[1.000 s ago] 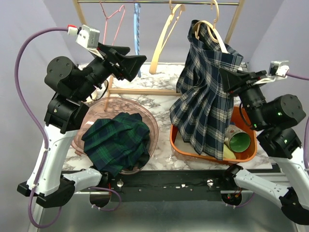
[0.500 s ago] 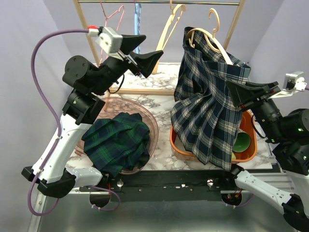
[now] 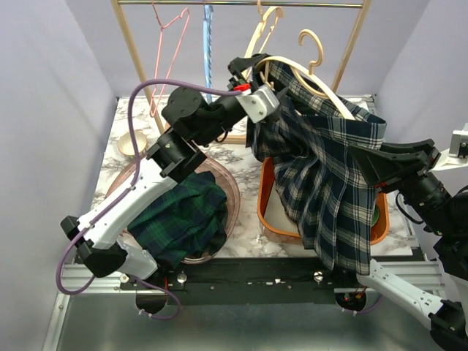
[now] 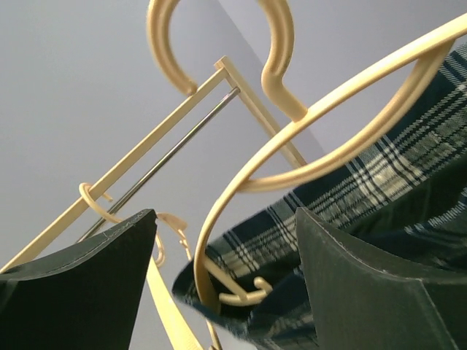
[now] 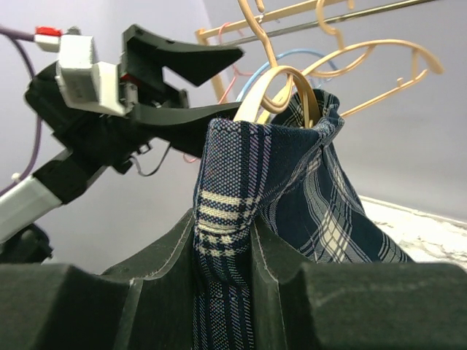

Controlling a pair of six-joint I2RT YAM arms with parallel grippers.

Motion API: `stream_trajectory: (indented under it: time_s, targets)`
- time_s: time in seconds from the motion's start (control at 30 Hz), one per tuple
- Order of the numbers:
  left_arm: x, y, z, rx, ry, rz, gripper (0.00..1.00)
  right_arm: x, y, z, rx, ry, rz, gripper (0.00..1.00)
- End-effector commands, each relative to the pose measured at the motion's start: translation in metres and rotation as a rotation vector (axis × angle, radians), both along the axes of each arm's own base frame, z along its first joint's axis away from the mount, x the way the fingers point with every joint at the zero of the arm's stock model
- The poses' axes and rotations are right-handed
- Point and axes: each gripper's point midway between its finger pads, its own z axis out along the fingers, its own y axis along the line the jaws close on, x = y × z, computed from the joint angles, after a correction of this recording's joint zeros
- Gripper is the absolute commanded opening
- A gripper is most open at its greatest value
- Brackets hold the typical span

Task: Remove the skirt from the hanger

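The right gripper (image 5: 222, 219) is clamped on a fold of the plaid skirt (image 3: 329, 175) at its waistband. The left gripper (image 4: 225, 217), fingers apart, straddles one arm of the cream hanger (image 4: 292, 138), closing on nothing. The skirt is draped on the hanger and held in the air over the right half of the counter. Its hem hangs past the orange tray (image 3: 264, 201) toward the near edge. By the near left corner, a green plaid cloth (image 3: 183, 212) lies heaped in a pink bowl (image 3: 235, 212).
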Motion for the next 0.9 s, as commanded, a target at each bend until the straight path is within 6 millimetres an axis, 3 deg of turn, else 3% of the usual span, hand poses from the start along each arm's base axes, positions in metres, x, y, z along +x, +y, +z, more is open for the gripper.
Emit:
stream_trajectory:
  time_s: [0.0,0.13,0.3,0.5,0.87]
  targets:
    - [-0.008,-0.002,0.03,-0.01,-0.15,0.039,0.84,-0.035,0.003,0.032,0.046,-0.113,0.128,0.01]
    - [-0.004,-0.011,0.016,0.036,-0.15,0.05,0.8,-0.044,0.001,0.035,0.06,-0.133,0.154,0.01]
    - [0.0,-0.012,0.012,0.053,-0.169,0.08,0.69,-0.051,0.003,0.035,0.052,-0.137,0.185,0.01]
    - [0.007,-0.011,0.003,0.137,-0.194,0.125,0.79,-0.06,-0.002,0.039,0.062,-0.154,0.195,0.01]
    - [0.012,-0.007,-0.002,0.19,-0.2,0.16,0.7,-0.069,-0.004,0.045,0.072,-0.16,0.216,0.01]
